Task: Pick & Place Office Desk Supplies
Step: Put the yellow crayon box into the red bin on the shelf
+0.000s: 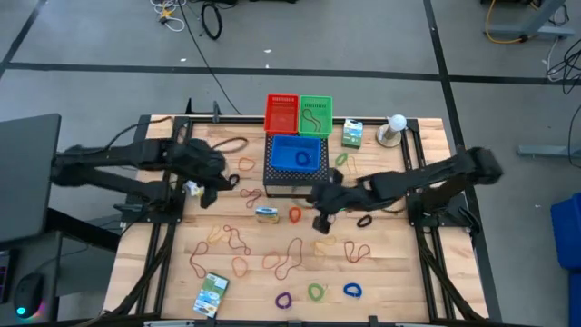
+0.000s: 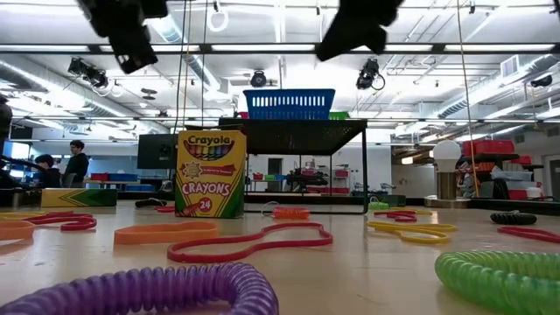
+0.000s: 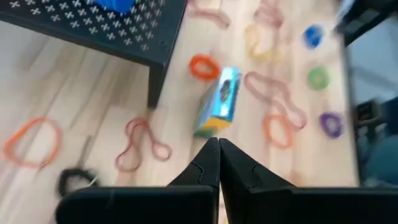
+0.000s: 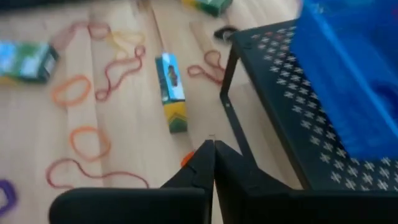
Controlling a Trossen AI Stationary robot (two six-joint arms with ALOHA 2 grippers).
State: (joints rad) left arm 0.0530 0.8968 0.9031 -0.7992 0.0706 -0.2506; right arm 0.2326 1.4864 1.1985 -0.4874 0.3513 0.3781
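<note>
The right gripper [image 1: 321, 221] is held above the surface, just in front of the black perforated box [image 1: 292, 173], and its fingers [image 4: 205, 163] are pressed together with nothing seen between them. The left gripper [image 1: 207, 195] is held near the left side of the surface, and its fingers [image 3: 217, 163] are closed too, with nothing in them. Both arms are kept high, perhaps so the loose things below are not knocked.

A blue basket [image 1: 298, 154] is set on top of the black box, and a dark thin loop seems to be lying in it, though this is hard to tell. Behind it a red basket [image 1: 280, 113] and a green basket [image 1: 315, 113] are placed side by side; a thin band can be seen in the green one.

Most supplies are not yet sorted. The rubber bands [image 1: 234, 239] are spread over the wood. The crayon box [image 1: 266, 214] is standing between the two grippers. A purple loop [image 1: 284, 300], a green loop [image 1: 316, 292] and a blue loop [image 1: 352, 291] are lined up near the front edge
</note>
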